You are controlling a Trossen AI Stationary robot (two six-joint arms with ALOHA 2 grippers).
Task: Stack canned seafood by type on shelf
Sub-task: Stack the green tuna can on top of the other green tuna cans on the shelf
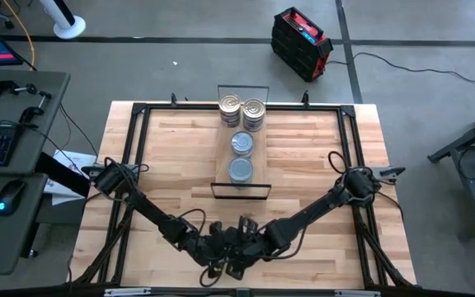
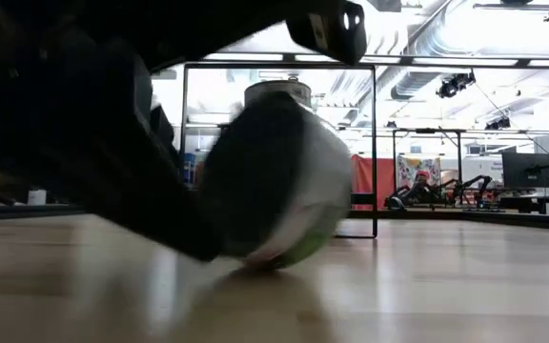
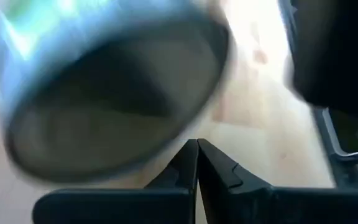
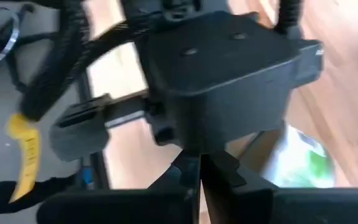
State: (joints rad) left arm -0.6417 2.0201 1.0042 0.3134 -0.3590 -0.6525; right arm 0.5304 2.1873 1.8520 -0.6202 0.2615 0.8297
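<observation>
Tins (image 1: 241, 132) — four stacks, it seems — sit on the shelf (image 1: 221, 169).

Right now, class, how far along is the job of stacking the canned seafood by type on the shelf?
Partly done. The shelf already carries two silver-lidded stacks at its far end and two blue-grey-topped stacks nearer the arms. In hand: nothing is gripped; the left gripper and right gripper are both shut, meeting at the near table edge beside one loose tin. That tin remains to be shelved.
</observation>
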